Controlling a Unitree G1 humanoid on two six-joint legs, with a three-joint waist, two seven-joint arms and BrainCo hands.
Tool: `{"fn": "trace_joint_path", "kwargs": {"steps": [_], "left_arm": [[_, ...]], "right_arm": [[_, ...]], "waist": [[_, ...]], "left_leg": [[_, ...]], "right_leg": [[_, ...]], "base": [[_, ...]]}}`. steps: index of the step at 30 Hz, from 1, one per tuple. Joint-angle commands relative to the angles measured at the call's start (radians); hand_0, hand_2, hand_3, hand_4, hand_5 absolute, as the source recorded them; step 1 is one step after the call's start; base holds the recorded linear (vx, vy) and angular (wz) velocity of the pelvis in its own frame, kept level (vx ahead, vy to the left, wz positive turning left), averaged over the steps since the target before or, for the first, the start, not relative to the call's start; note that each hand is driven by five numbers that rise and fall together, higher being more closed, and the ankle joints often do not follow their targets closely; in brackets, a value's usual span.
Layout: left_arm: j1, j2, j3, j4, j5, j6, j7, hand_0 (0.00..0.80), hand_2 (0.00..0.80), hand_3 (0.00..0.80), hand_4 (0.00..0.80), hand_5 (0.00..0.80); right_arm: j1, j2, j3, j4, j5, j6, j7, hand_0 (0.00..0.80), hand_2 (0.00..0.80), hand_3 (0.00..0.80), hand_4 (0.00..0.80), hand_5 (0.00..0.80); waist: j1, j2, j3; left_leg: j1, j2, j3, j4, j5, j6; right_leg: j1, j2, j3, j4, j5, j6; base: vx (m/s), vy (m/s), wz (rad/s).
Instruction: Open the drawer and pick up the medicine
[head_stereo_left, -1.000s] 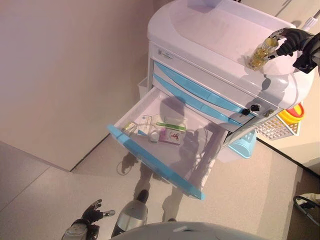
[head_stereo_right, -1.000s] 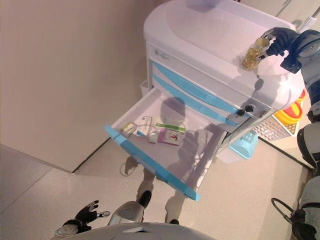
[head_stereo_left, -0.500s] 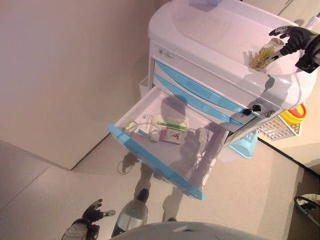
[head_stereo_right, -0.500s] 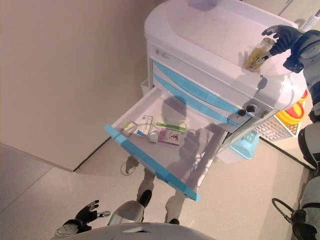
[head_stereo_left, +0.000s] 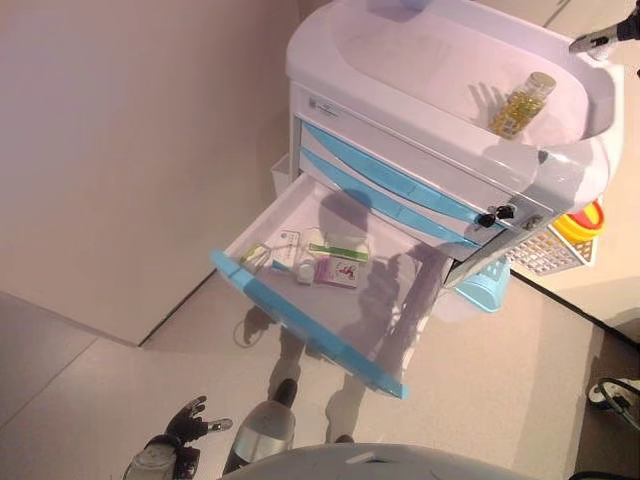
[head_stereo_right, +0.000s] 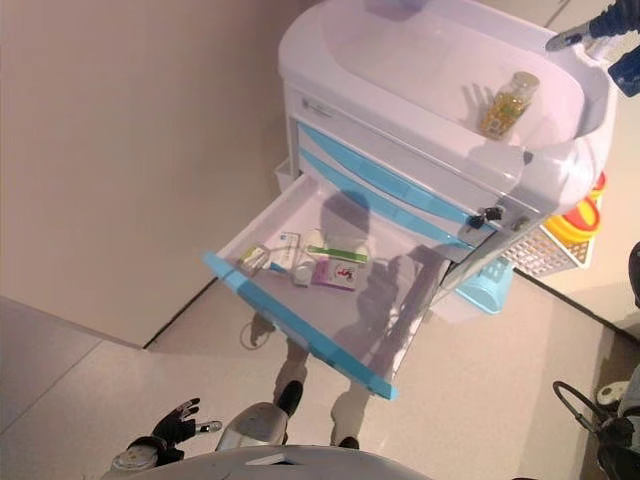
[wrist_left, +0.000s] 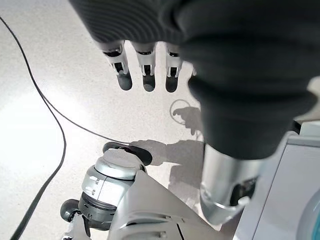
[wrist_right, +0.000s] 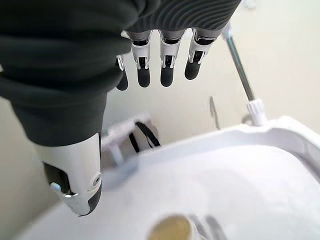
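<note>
A white cart (head_stereo_left: 400, 60) with blue drawer fronts has one drawer (head_stereo_left: 300, 312) pulled out. Small medicine boxes (head_stereo_left: 337, 272) and packets lie in the drawer. A clear bottle of yellow capsules (head_stereo_left: 520, 103) stands upright on the cart top, free of any hand. Its cap shows in the right wrist view (wrist_right: 172, 231). My right hand (head_stereo_right: 600, 25) is open and empty, up and to the right of the bottle, beyond the cart's far right corner; its fingers (wrist_right: 167, 65) are straight. My left hand (head_stereo_left: 185, 425) hangs open and empty low by the floor, also in the left wrist view (wrist_left: 145, 75).
A yellow bin and a white basket (head_stereo_left: 560, 240) hang on the cart's right side, with a light-blue basket (head_stereo_left: 485, 285) below them. A plain wall (head_stereo_left: 120, 150) stands to the left of the cart. A metal pole (wrist_right: 240, 65) rises at the cart's back corner.
My right hand has let go of the capsule bottle and drawn away up and to the right. The bottle stays upright on the cart top. The view shifted slightly.
</note>
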Motion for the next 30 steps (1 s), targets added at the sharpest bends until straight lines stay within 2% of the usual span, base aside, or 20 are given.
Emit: {"fn": "trace_joint_path", "kwargs": {"steps": [1,6,10,15,19,22,23,25,30], "left_arm": [[0.018,0.043,-0.04,0.02,0.012,-0.037,-0.004,0.0,0.0,0.0,0.0,0.0],[0.004,0.03,-0.059,0.023,0.066,-0.033,-0.014,0.0,0.0,0.0,0.0,0.0],[-0.01,0.019,-0.093,0.017,0.09,-0.026,-0.013,0.0,0.0,0.0,0.0,0.0],[-0.037,0.007,-0.096,0.016,0.102,-0.014,-0.016,0.0,0.0,0.0,0.0,0.0],[-0.062,0.001,-0.085,0.026,0.104,-0.008,-0.021,0.0,0.0,0.0,0.0,0.0],[-0.072,-0.011,-0.079,0.024,0.103,-0.007,-0.02,0.0,0.0,0.0,0.0,0.0],[-0.075,-0.021,-0.08,0.026,0.108,-0.008,-0.015,0.0,0.0,0.0,0.0,0.0],[-0.069,-0.033,-0.087,0.023,0.111,-0.009,-0.008,0.0,0.0,0.0,0.0,0.0],[-0.071,-0.065,-0.097,0.045,0.097,-0.054,-0.006,0.0,0.0,0.0,0.0,0.0]], "right_arm": [[-0.057,-0.074,-0.03,-0.088,0.176,-0.01,-0.104,0.0,0.0,0.0,0.0,0.0],[0.085,-0.075,-0.182,-0.148,0.222,-0.006,-0.155,0.0,0.0,0.0,0.0,0.0],[0.297,-0.043,-0.334,-0.21,0.297,-0.055,-0.151,0.0,0.0,0.0,0.0,0.0],[0.669,0.09,-0.566,-0.367,0.374,-0.089,-0.074,0.0,0.0,0.0,0.0,0.0],[0.932,0.229,-0.656,-0.48,0.366,-0.112,-0.019,0.0,0.0,0.0,0.0,0.0],[1.094,0.353,-0.66,-0.532,0.366,-0.128,0.002,0.0,0.0,0.0,0.0,0.0],[1.187,0.418,-0.659,-0.535,0.339,-0.151,0.046,0.0,0.0,0.0,0.0,0.0],[1.277,0.48,-0.642,-0.527,0.299,-0.189,0.055,0.0,0.0,0.0,0.0,0.0],[1.413,0.635,-0.561,-0.371,0.12,-0.262,0.026,0.0,0.0,0.0,0.0,0.0]], "waist": [[-0.018,0.001,-0.069],[-0.055,0.02,-0.076],[-0.091,0.039,-0.075],[-0.148,0.058,-0.075],[-0.201,0.071,-0.073],[-0.231,0.079,-0.069],[-0.25,0.085,-0.067],[-0.263,0.091,-0.066],[-0.298,0.108,-0.065]], "left_leg": [[0.05,-0.04,0.064,0.013,-0.148,0.036],[0.059,-0.038,0.092,0.012,-0.157,0.037],[0.067,-0.033,0.116,0.012,-0.162,0.041],[0.081,-0.023,0.149,-0.003,-0.163,0.039],[0.091,-0.014,0.187,-0.009,-0.166,0.038],[0.095,-0.01,0.207,-0.01,-0.169,0.04],[0.1,-0.006,0.217,-0.015,-0.168,0.04],[0.104,-0.003,0.227,-0.02,-0.166,0.039],[0.119,0.004,0.252,-0.026,-0.165,0.036]], "right_leg": [[-0.066,-0.036,0.039,0.086,0.01,0.039],[-0.075,-0.034,0.069,0.086,0.01,0.043],[-0.081,-0.03,0.101,0.082,0.013,0.045],[-0.085,-0.02,0.142,0.066,0.024,0.049],[-0.092,-0.012,0.179,0.057,0.032,0.052],[-0.096,-0.006,0.203,0.053,0.036,0.052],[-0.098,-0.003,0.212,0.052,0.037,0.054],[-0.096,0.0,0.22,0.046,0.041,0.055],[-0.09,0.005,0.237,0.033,0.051,0.06]], "base": [[-0.033,-0.014,-0.14],[-0.051,-0.009,-0.12],[-0.064,-0.001,-0.31],[-0.051,-0.011,-0.34],[-0.047,-0.023,-0.4],[-0.059,-0.024,-0.39],[-0.048,-0.023,-0.41],[-0.035,-0.021,-0.21],[-0.027,-0.009,-0.23]]}}
